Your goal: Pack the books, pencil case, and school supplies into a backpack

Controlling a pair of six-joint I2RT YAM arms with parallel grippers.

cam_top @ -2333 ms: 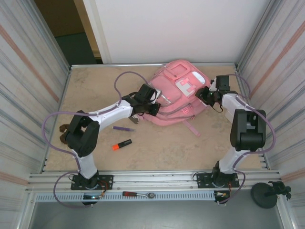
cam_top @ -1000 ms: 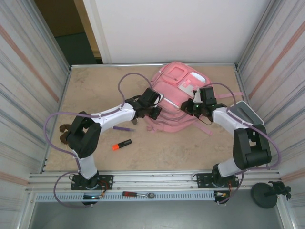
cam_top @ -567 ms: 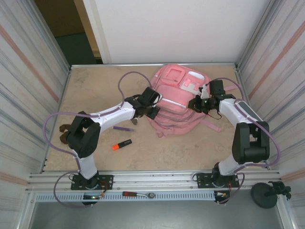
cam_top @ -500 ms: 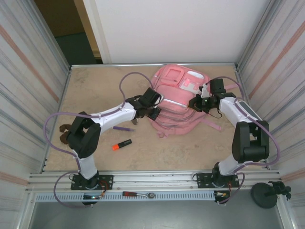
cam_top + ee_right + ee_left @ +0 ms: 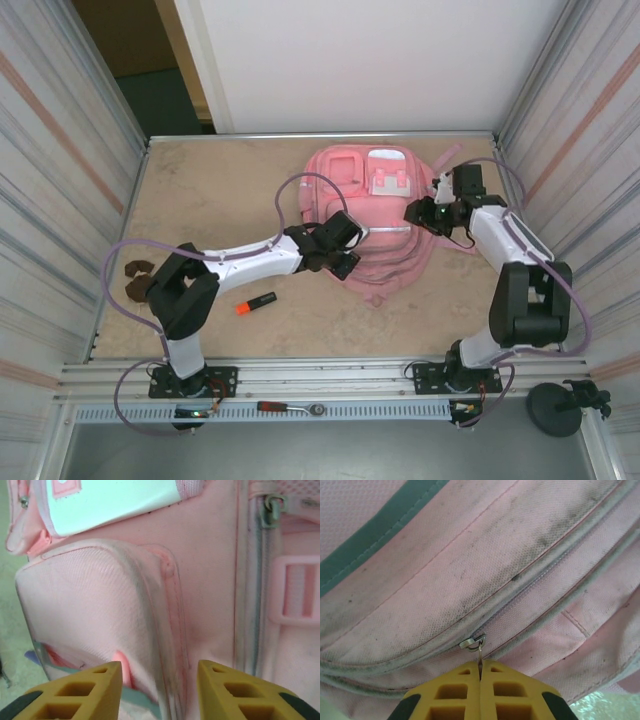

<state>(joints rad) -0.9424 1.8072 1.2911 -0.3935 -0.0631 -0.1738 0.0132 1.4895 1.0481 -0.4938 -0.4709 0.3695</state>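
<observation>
You see a large pink fabric backpack (image 5: 385, 215) with white patches (image 5: 387, 180), a grey-green trim band (image 5: 380, 535) and dark smudges; its small metal zipper pull (image 5: 473, 642) is silver. A short orange-and-black marker (image 5: 256, 302) sits on the mottled beige counter (image 5: 200, 190). Your left hand (image 5: 480, 672) and right hand (image 5: 159, 672) have yellow fingers (image 5: 235, 695), black-padded.

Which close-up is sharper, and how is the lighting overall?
Left wrist view: the backpack weave and zip pull are crisp. Right wrist view: the fabric sits very close and looks softer, slightly blurred. Top external view: even light, faint shadows, no glare.
</observation>
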